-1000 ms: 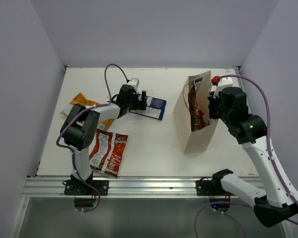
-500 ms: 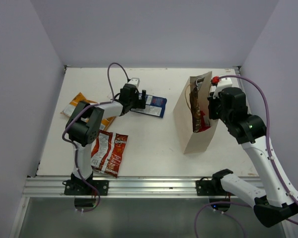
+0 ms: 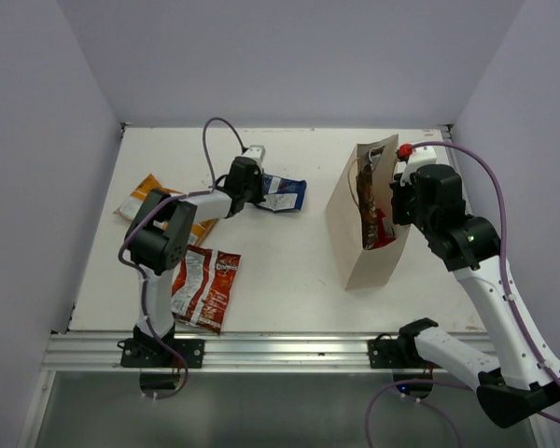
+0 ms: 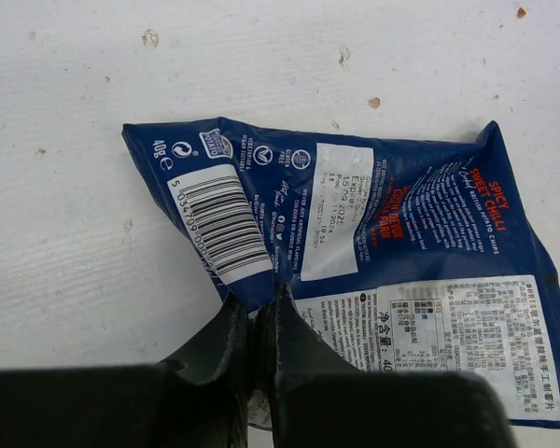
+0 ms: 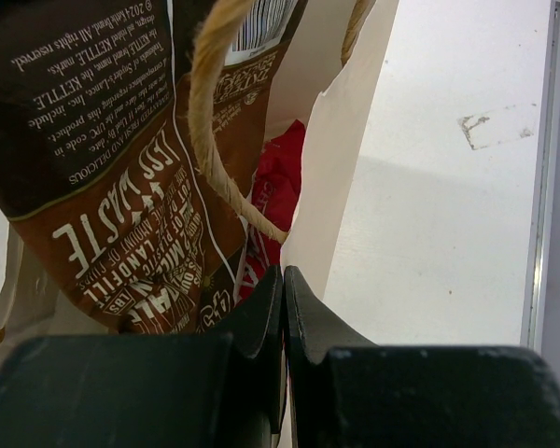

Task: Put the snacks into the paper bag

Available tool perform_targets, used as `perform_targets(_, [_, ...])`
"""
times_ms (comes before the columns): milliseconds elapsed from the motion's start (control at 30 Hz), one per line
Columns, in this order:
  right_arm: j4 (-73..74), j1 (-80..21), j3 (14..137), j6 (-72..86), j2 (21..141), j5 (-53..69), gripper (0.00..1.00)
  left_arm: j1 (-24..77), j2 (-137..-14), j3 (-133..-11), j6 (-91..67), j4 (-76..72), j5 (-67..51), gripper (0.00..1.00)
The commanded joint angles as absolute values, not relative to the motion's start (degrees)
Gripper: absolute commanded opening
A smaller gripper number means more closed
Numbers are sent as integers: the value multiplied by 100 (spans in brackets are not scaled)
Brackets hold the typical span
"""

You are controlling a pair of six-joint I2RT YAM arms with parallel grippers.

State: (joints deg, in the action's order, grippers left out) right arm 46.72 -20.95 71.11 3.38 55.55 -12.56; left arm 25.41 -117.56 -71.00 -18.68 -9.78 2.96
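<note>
— Where's the flat blue foil packet [image 4: 373, 233]?
— Well left of the tall beige kraft paper bag [image 3: 347, 233], its edge pinched in the left gripper [image 4: 261, 313], closed tight.
— The right gripper [image 5: 282, 303]?
— Clamped on that bag's wall; a dark brown foil packet [image 5: 103, 140] stands inside.

Blue packet [image 4: 373, 233] back-side up on white table [image 4: 121, 93], barcode [image 4: 219, 224] at left, tool [image 4: 261, 303] pinching its near edge

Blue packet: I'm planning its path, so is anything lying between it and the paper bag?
Nothing visible lies on the table between the blue packet and the paper bag. At the bag's mouth, though, a brown packet sticks up and fills part of the opening.
</note>
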Motion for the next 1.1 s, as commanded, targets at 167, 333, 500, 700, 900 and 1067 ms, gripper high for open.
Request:
perform_targets(167, [4667,-2127,7128,281,5581,-1318,4,2627,-9548,-6636,-2162,-826,-316,0])
perform_targets(333, [4676,-2127,7137,281,5572,-1318,3,2997,-7868,-7399,-2276,-668,-378,0])
perform_targets(500, [4658,-2127,7128,290,5563,-1301,3,3540,-7427,-8435,-2276,-694,-545,0])
perform_targets(700, [4667,-2127,7146,281,5546,-1274,3,4201,-8084,-9702,-2276,-580,-624,0])
perform_targets(900, [4676,-2127,7145,281,5520,-1266,3,4789,-8761,-10054,-2417,-1186,-799,0])
perform_targets(1067, [4685,-2127,7110,290,5449,-1257,3,5009,-9315,-10142,-2751,-1626,-1125,0])
